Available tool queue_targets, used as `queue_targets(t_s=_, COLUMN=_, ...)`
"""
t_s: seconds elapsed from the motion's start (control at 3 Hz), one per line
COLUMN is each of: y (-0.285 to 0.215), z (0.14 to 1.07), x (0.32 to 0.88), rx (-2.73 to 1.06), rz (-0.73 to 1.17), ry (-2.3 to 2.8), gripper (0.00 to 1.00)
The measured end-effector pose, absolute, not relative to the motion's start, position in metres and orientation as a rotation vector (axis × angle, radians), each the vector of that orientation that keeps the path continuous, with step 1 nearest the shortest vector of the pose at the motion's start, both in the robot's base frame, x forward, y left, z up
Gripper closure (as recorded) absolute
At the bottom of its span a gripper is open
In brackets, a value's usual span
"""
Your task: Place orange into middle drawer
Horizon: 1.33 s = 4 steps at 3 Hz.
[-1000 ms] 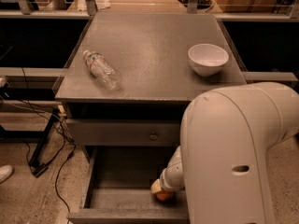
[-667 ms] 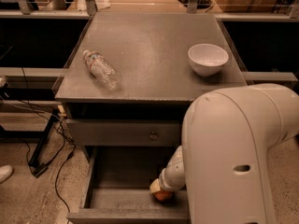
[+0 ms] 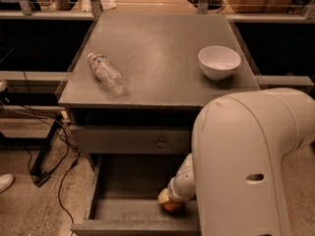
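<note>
Hanging low inside the middle drawer (image 3: 123, 186), the gripper (image 3: 167, 198) sits at the end of a slim white wrist that drops from the big white arm housing (image 3: 246, 166). The housing fills the lower right of the camera view and hides the drawer's right side.

The orange (image 3: 173, 206) is directly under the gripper and slightly to its right, touching it or very nearly so. Only a small orange crescent shows below the pale tip. It is down at the drawer floor, near the front wall and right of centre. Whether the gripper is clamped on the fruit or loose around it cannot be told (the wrist covers the contact).

The drawer is pulled out, with bare grey floor stretching left of the gripper to the low left side wall.

Above the gripper:
- A closed grey drawer front (image 3: 128, 140), with a small round knob (image 3: 161, 143) nearly straight above.
- Higher still, the grey cabinet top (image 3: 157, 38).
- A clear plastic bottle (image 3: 107, 73) lies on its side on that top, up and to the left of the gripper, cap pointing away toward the back left.
- A white bowl (image 3: 219, 62) stands upright on the same top, up and to the right, well apart from the bottle.

Far left of the gripper, at floor level, black cables (image 3: 61, 181) trail across speckled flooring.
</note>
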<state>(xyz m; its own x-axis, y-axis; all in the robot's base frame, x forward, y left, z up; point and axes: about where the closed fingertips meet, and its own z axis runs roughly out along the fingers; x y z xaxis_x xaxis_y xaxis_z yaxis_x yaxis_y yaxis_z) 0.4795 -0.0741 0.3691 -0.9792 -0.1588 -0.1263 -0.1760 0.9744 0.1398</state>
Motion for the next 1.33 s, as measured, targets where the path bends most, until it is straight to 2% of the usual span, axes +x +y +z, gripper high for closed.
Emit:
queue_targets(t_s=0.67, y=-0.0741, z=0.3691, x=0.4795, rx=-0.256, rz=0.228, ry=3.008, gripper=0.11)
queue_targets(t_s=1.0, y=-0.0741, z=0.3691, x=0.4795, rx=-0.256, rz=0.228, ry=3.008, gripper=0.00)
queue_targets(t_s=1.33, y=-0.0741, z=0.3691, x=0.4795, rx=-0.256, rz=0.228, ry=3.008, gripper=0.00)
